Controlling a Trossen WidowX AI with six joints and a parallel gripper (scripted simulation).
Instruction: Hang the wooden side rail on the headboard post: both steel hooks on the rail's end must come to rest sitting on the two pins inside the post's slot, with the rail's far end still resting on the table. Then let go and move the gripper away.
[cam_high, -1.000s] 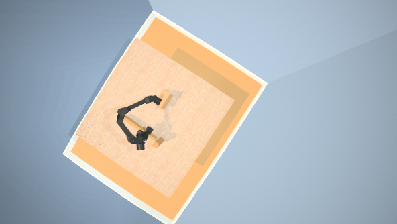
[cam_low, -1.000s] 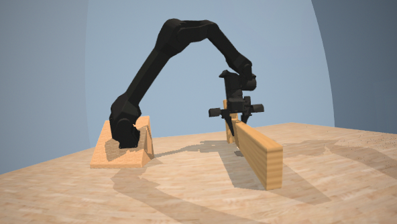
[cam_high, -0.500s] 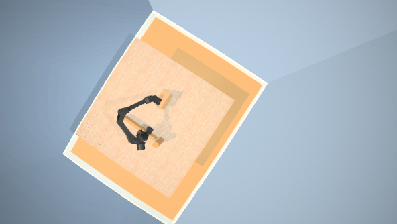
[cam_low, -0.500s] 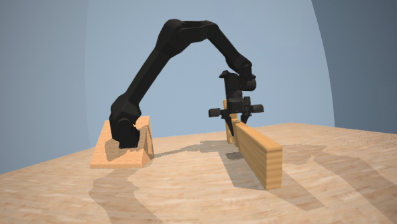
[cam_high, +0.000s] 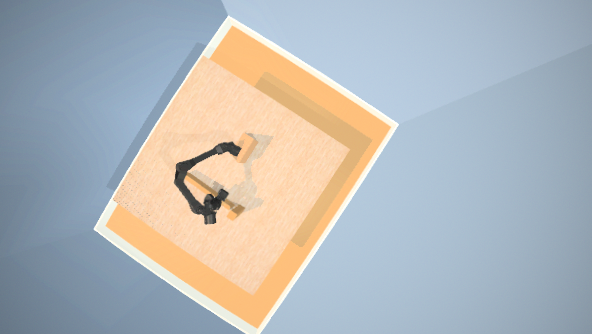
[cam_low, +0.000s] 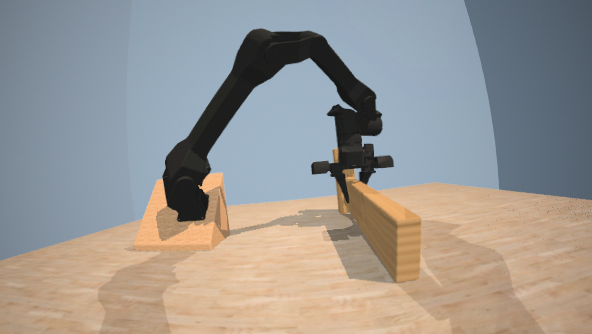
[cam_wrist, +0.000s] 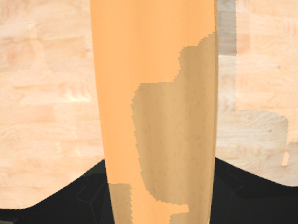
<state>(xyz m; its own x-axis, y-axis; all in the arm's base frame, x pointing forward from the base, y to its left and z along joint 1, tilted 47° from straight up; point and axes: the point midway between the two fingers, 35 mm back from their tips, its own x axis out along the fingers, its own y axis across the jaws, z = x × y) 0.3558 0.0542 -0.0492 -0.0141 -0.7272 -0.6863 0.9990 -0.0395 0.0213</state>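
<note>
One arm (cam_high: 185, 192) (cam_low: 220, 112) is present, carrying one gripper (cam_high: 216, 201) (cam_low: 355, 192) (cam_wrist: 152, 152). The gripper points downward, its two fingers clamped on the one wooden side rail (cam_high: 197, 182) (cam_low: 385, 220) (cam_wrist: 150, 50), one finger at each long side. The rail stands on its narrow edge and is gripped near its post end; most of its length extends from the gripper toward the exterior viewpoint. Its far end, well apart from the gripper, appears to meet the table (cam_high: 300, 165) (cam_low: 275, 290) (cam_wrist: 45, 100) along its lower edge.

One headboard post (cam_high: 233, 216) (cam_low: 342, 205) stands upright near the gripper, beyond it in the exterior view and at the rail's gripped end. The count of two hooks and two pins cannot be verified, these parts being hidden or too small; whether the hooks are seated cannot be told. The gripper has not released the rail.

One wooden wedge-shaped block (cam_high: 247, 147) (cam_low: 150, 235) lies well apart from the gripper, at the arm's base end. The wrist view shows the rail running between both fingers, partly in shadow.
</note>
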